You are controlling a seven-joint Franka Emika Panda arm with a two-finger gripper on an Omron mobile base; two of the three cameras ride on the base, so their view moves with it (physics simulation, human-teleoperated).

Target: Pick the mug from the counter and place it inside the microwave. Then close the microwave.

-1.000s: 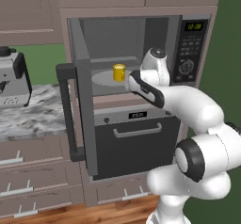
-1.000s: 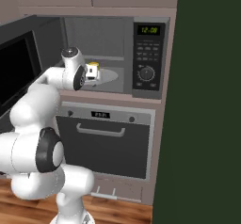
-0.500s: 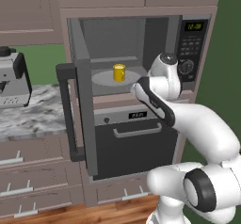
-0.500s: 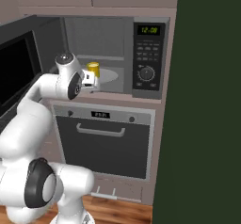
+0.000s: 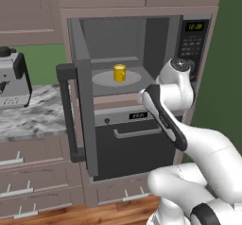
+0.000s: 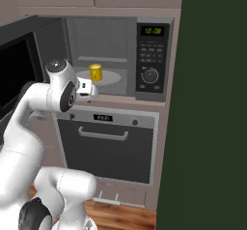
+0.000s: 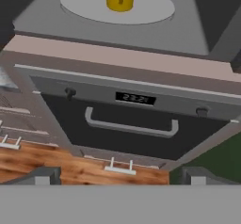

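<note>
Inside the open microwave point(image 5: 142, 44), the mug point(image 5: 119, 73) stands upright on the round plate point(image 5: 101, 80); the gripper point(image 6: 89, 90) hangs outside, jaws wide, empty.

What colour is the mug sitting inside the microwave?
Bright yellow. The mug shows best in the left base view, standing on the round grey plate.

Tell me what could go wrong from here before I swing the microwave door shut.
1. The arm crosses in front of the microwave opening; the door, swung wide to the left, could strike it if closed now.
2. Reaching the door handle means a wide sweep, and the open tool hangs just outside the cavity near the mug on the turntable plate; a careless move might tip it.
</note>
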